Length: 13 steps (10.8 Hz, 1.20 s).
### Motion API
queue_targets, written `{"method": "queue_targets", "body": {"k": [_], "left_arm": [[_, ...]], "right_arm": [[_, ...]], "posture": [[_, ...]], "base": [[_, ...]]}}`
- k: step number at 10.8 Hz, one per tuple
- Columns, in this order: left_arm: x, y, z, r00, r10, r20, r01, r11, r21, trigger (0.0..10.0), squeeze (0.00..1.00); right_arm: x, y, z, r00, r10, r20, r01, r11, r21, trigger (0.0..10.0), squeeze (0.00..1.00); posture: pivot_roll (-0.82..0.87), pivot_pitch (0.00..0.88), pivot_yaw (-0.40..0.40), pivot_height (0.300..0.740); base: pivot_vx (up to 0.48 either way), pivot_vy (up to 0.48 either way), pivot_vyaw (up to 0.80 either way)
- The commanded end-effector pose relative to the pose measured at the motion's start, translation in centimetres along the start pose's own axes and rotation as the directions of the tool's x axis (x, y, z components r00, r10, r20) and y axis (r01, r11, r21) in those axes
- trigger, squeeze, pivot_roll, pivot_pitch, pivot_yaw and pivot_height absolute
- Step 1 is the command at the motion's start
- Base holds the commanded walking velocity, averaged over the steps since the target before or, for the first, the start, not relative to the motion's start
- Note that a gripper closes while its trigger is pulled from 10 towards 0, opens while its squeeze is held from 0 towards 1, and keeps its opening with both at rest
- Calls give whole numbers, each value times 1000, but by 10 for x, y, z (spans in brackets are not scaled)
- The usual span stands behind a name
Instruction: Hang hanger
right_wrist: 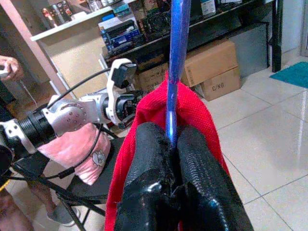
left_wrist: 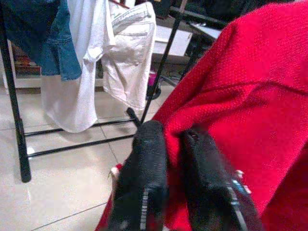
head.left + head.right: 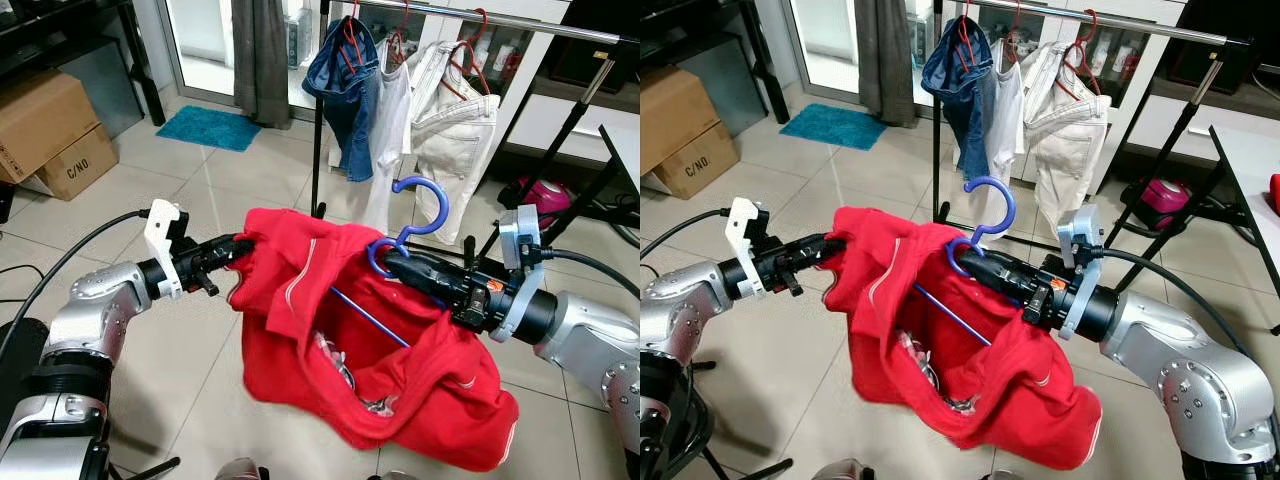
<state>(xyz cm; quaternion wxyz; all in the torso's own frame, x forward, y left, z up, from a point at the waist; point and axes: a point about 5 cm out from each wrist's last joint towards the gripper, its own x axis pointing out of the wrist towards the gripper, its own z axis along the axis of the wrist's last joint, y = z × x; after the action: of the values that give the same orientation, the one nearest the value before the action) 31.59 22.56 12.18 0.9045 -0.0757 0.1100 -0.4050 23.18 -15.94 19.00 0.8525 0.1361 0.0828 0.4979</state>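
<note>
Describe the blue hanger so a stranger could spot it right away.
Start at the clothes rack by the window, then come forward to the red garment held between the two arms. The blue hanger rises from it, gripped by the right claw; the rack's hangers are red.

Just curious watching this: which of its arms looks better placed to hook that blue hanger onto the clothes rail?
Probably the right. Its tool is shut on the blue hanger, hook up, nearer the rail. The left tool only pinches the red shirt.
</note>
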Motion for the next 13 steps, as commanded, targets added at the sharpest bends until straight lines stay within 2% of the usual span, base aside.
{"method": "queue_targets", "body": {"k": [1, 4, 7, 8, 9, 10, 11, 12, 13], "left_arm": [[-4, 0, 4, 1000, -18, 14, 18, 1000, -7, 0, 0], [-9, 3, 7, 999, 0, 47, 1, 1000, -24, 0, 0], [-14, 10, 17, 987, 64, 147, -54, 996, -69, 0, 0], [-20, 18, 29, 956, 147, 252, -120, 985, -122, 0, 0], [-22, 22, 36, 935, 179, 305, -139, 979, -149, 0, 0], [-28, 28, 46, 897, 234, 375, -170, 966, -196, 0, 0], [-32, 33, 48, 875, 285, 390, -213, 952, -220, 0, 0], [-36, 42, 44, 859, 379, 345, -317, 922, -224, 0, 0], [-41, 53, 42, 804, 510, 307, -443, 857, -263, 0, 0]], "right_arm": [[-2, 1, 4, 1000, 1, 14, -1, 1000, -19, 10000, 0], [-2, 0, 2, 1000, -6, 9, 6, 1000, -15, 10000, 0], [-3, -1, 0, 1000, -20, -1, 20, 1000, -15, 10000, 0], [-4, -8, -4, 996, -81, -26, 81, 997, -14, 10000, 0], [-6, -13, -9, 992, -118, -52, 118, 993, -3, 10000, 0], [-8, -19, -18, 980, -170, -108, 170, 985, -4, 10000, 0], [-9, -23, -23, 971, -204, -125, 204, 979, -7, 10000, 0], [-9, -24, -25, 969, -215, -123, 216, 976, 0, 10000, 0], [-11, -24, -26, 968, -216, -124, 219, 976, 6, 10000, 0]], "posture": [[-39, 0, -16, 740], [-39, 0, -20, 740], [-40, 0, -22, 740], [-40, 0, -25, 740], [-38, 0, -25, 740], [-37, 0, -24, 740], [-37, 0, -24, 740], [-38, 0, -22, 740], [-39, 0, -20, 740]], "base": [[0, 0, 0], [0, 0, 0], [0, 0, 0], [0, 0, 0], [0, 0, 0], [0, 0, 0], [0, 0, 0], [0, 0, 0], [0, 0, 0]]}}
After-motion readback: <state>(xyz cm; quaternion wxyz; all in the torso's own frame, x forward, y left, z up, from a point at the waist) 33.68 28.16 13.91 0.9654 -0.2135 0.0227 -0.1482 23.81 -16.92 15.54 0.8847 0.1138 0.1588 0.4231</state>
